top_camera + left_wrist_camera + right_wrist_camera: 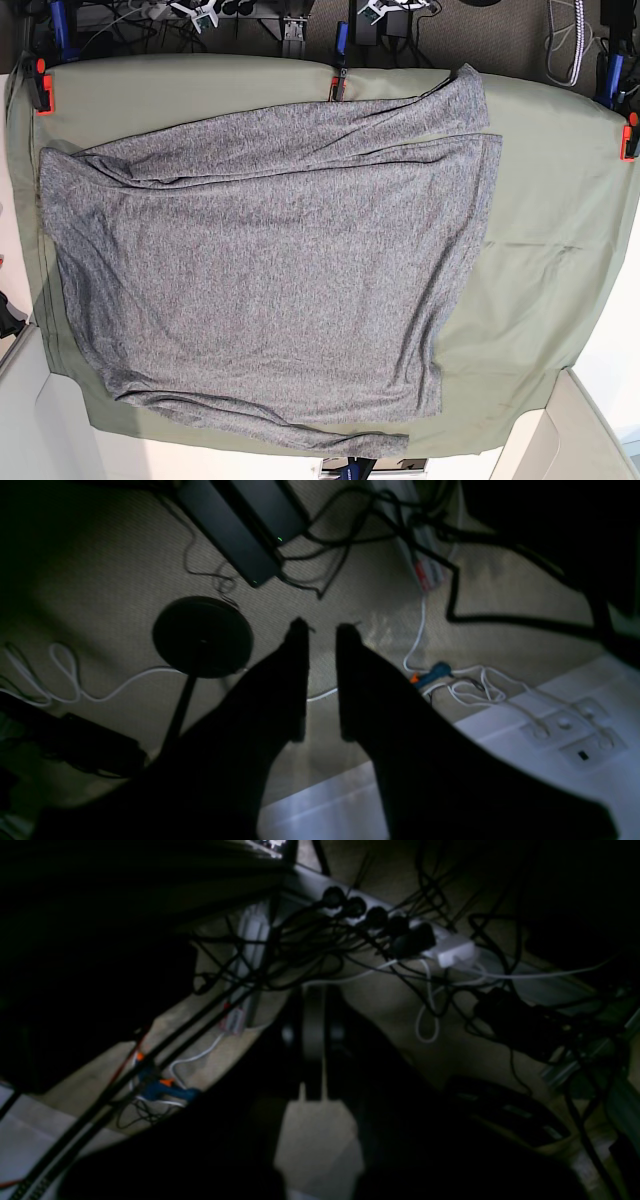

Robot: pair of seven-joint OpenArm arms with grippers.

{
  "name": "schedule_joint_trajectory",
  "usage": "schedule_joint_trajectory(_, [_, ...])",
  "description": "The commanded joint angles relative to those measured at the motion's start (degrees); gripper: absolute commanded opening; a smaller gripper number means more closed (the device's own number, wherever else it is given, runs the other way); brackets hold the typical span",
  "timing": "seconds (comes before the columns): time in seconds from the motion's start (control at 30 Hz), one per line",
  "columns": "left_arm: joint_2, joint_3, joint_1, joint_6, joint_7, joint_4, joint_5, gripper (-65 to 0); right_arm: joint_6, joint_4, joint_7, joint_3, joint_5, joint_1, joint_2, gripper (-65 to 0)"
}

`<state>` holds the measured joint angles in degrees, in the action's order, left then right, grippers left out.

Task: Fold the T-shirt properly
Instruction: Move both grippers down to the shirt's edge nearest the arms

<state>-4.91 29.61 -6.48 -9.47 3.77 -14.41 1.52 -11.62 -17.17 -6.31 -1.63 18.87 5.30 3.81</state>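
Observation:
The heather-grey T-shirt (260,260) lies spread flat on the olive-green table cloth (550,250) in the base view. One long sleeve (400,110) runs along the far edge and the other (330,435) along the near edge. Neither gripper shows in the base view. My left gripper (322,627) is a dark pair of fingers with a narrow gap, holding nothing, over the floor. My right gripper (314,995) is also dark, shut with nothing in it, over floor cables. The shirt is out of both wrist views.
Orange clamps (42,85) and blue clamps (340,40) hold the cloth at the table's edges. On the floor are a round black stand base (202,635), tangled cables, a power strip (380,925) and a white panel (525,740).

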Motion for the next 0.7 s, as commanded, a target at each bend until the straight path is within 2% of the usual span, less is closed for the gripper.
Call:
schedule_joint_trajectory(0.0, [-0.07,0.00,-0.46,-0.11,-0.57,-0.90,0.07,-55.1,-0.33,-0.52,-0.59,-0.07,-0.24,0.59,0.33,-65.0])
schedule_joint_trajectory(0.3, [-0.04,0.00,-3.08,-0.15,-1.36,-5.20,0.07,-55.1,-0.33,-5.03,-0.59,-0.07,-0.24,3.63,0.33,-65.0])
schedule_joint_trajectory(0.5, [-1.44,-0.20,-3.98,-0.26,4.11,-6.14,-0.72,-55.1,-0.39,-9.81,-0.59,-0.07,-0.24,6.91,1.38,-65.0])
schedule_joint_trajectory(0.57, [-3.15,-1.42,-5.84,-1.29,4.20,-8.72,-0.87,-55.1,-0.44,-12.83,-0.59,-0.07,-0.50,9.07,2.23,-65.0])
schedule_joint_trajectory(0.67, [-6.51,-5.81,-10.51,-6.12,4.17,-16.20,-1.86,-55.1,-1.86,-19.19,-0.59,-0.07,-4.59,13.66,3.93,-65.0])
